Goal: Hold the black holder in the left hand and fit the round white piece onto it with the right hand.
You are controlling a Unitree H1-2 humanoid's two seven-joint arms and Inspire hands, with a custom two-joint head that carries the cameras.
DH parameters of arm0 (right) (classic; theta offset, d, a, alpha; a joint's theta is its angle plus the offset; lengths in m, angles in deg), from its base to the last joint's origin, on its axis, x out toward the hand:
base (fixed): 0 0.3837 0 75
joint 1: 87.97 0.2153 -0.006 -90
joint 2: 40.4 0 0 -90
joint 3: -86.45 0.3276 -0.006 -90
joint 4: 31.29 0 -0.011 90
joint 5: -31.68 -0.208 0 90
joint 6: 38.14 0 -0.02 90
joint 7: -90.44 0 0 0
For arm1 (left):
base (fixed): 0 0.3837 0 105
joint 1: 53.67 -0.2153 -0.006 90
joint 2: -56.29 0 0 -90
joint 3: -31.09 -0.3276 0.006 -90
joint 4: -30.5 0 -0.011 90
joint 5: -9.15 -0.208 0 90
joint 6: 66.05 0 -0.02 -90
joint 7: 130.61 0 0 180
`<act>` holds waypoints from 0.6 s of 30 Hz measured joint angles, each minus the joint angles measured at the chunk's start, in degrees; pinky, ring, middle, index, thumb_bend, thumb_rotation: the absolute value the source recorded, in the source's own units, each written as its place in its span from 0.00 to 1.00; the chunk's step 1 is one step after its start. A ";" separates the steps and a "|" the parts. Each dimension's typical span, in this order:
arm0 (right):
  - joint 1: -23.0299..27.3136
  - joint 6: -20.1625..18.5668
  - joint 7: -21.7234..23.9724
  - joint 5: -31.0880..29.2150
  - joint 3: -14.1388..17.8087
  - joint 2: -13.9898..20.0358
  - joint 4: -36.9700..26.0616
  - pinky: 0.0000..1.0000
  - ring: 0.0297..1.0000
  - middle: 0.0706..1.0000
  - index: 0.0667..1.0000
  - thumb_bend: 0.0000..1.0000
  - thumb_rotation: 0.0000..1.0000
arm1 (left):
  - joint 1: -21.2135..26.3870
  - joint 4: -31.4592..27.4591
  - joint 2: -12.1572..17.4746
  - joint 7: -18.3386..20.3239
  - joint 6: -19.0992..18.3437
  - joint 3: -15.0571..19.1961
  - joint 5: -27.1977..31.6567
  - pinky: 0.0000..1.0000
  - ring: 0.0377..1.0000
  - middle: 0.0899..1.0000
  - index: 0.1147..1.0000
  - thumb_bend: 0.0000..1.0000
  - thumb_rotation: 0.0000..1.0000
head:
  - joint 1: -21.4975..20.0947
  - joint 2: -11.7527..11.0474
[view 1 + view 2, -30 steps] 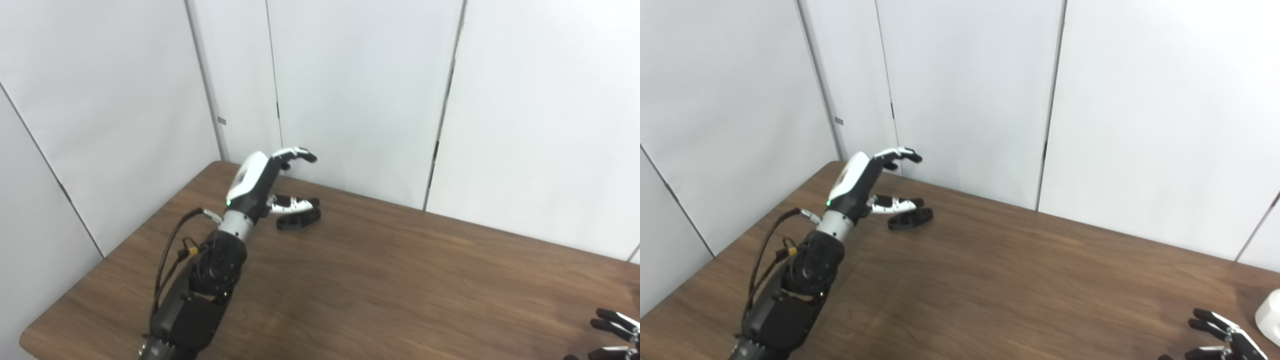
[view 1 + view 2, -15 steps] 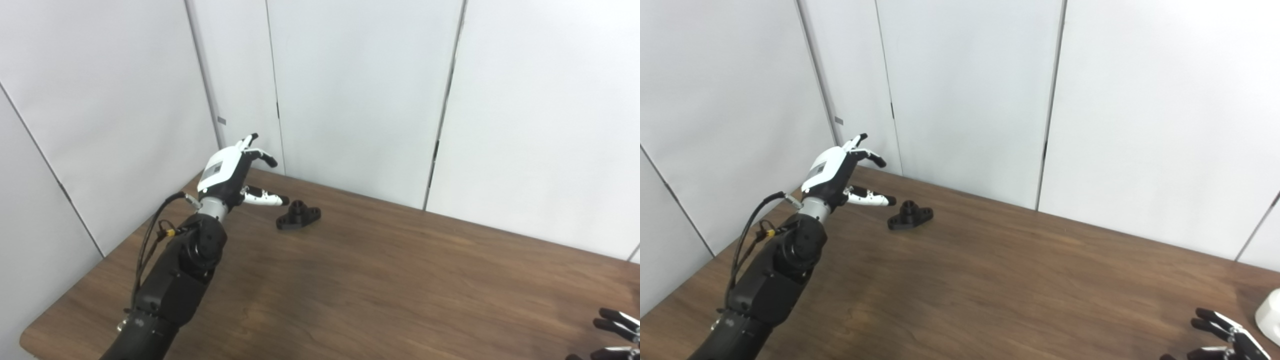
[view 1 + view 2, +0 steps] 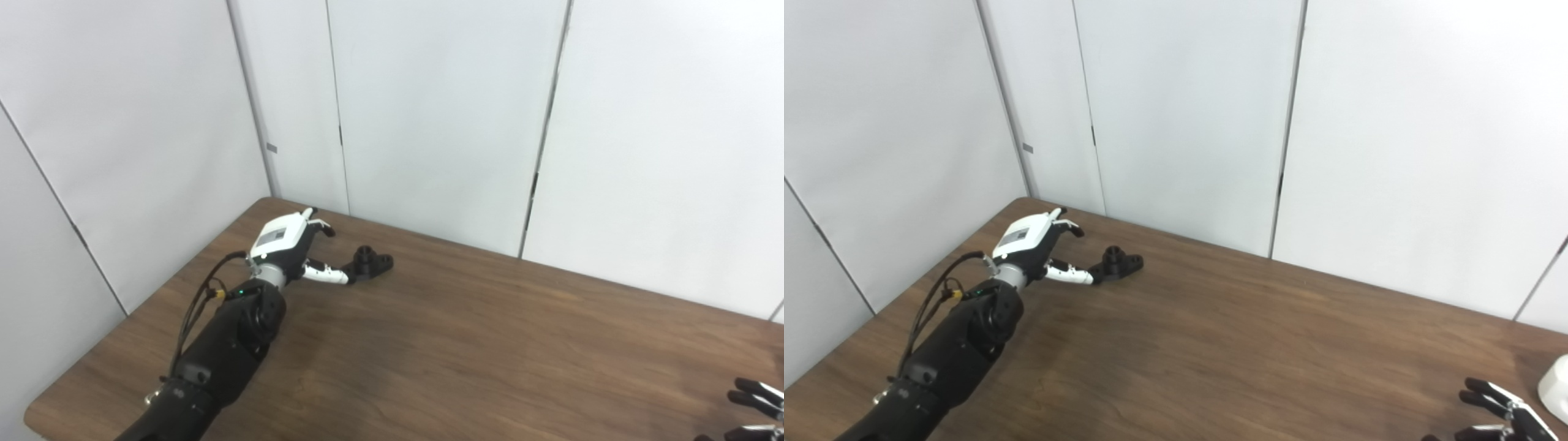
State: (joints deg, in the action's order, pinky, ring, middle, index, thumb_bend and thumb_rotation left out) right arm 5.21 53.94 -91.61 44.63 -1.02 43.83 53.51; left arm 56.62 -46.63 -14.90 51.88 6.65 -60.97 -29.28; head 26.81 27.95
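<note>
The black holder (image 3: 371, 265) lies flat on the wooden table (image 3: 465, 343) near its far left corner, its short round post pointing up. My left hand (image 3: 293, 245) is low beside it on the left, open, with the thumb reaching to the holder's near end. The round white piece (image 3: 1556, 387) shows only in the right eye view, cut off at the right edge. My right hand (image 3: 1497, 411) rests open at the bottom right, just left of that piece.
White wall panels (image 3: 441, 110) stand close behind the table's far edge and along its left side. The table's left corner edge runs just beyond my left hand.
My left hand swung off the holder to the left and up, then dropped low with its thumb at the holder's end. The holder and right hand stayed put.
</note>
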 measured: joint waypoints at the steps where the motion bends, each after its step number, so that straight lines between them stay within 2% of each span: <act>1: 0.00 -0.14 0.01 0.04 -0.02 -0.01 -0.14 0.43 0.45 0.68 0.71 0.51 0.00 | 0.36 0.81 0.06 0.04 -0.01 -0.49 -0.12 0.92 1.00 1.00 0.74 1.00 0.42 | 0.00 0.00; 6: -0.13 -1.34 0.01 0.63 -0.11 -0.03 -0.81 0.43 0.45 0.68 0.70 0.51 0.00 | 1.97 3.63 0.42 0.15 -0.45 -3.36 -2.14 0.91 1.00 1.00 0.74 1.00 0.43 | -0.44 0.09; 13: -0.33 -1.50 0.00 0.54 -0.06 -0.03 -0.96 0.42 0.45 0.67 0.70 0.51 0.00 | 2.34 5.63 0.42 -0.22 -0.42 -4.08 -2.35 0.90 1.00 1.00 0.75 1.00 0.42 | -0.62 0.18; 18: -0.35 -1.50 0.02 0.26 -0.06 -0.03 -1.00 0.42 0.45 0.67 0.70 0.51 0.00 | 2.73 6.80 0.41 -0.39 -0.44 -4.11 -2.34 0.98 1.00 1.00 0.75 1.00 0.39 | -0.62 0.26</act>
State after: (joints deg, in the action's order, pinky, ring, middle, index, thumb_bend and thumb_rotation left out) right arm 4.86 52.44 -91.59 44.88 -1.07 43.80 52.50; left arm 59.35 -39.83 -14.49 51.49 6.21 -65.08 -31.61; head 26.19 28.21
